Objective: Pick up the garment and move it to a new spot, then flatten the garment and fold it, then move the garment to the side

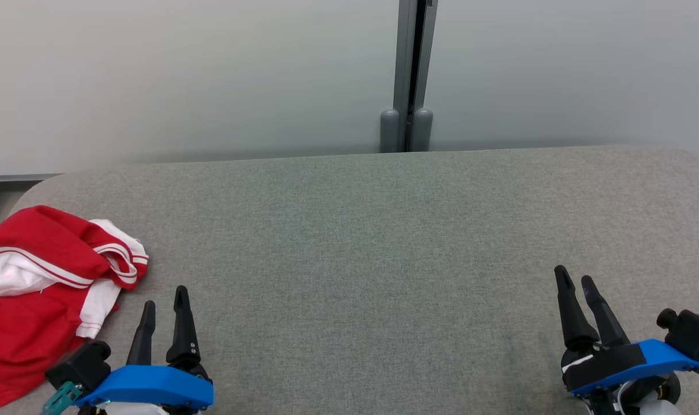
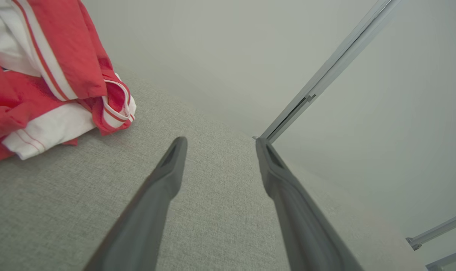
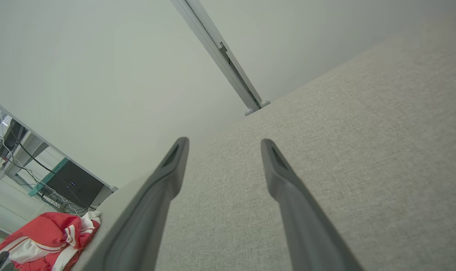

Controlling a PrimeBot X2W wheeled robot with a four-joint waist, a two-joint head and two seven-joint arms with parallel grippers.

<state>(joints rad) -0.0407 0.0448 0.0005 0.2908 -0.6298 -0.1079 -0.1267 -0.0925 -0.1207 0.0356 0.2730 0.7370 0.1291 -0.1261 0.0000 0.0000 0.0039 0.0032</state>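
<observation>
Leftward, garment [image 1: 32,311] (crumpled), edge cropped

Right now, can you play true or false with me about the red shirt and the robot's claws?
1. The red and white garment lies bunched up at the left end of the grey table. True.
2. The left claw is holding the garment. False: it is open and empty, beside the garment and not touching it.
3. The right claw is at the other end of the table, far from the garment. True.
4. The garment is folded flat and neat. False: it is a crumpled heap, not folded yet.
5. The right claw is squeezed shut. False: its two fingers stand apart, with nothing between them.
</observation>
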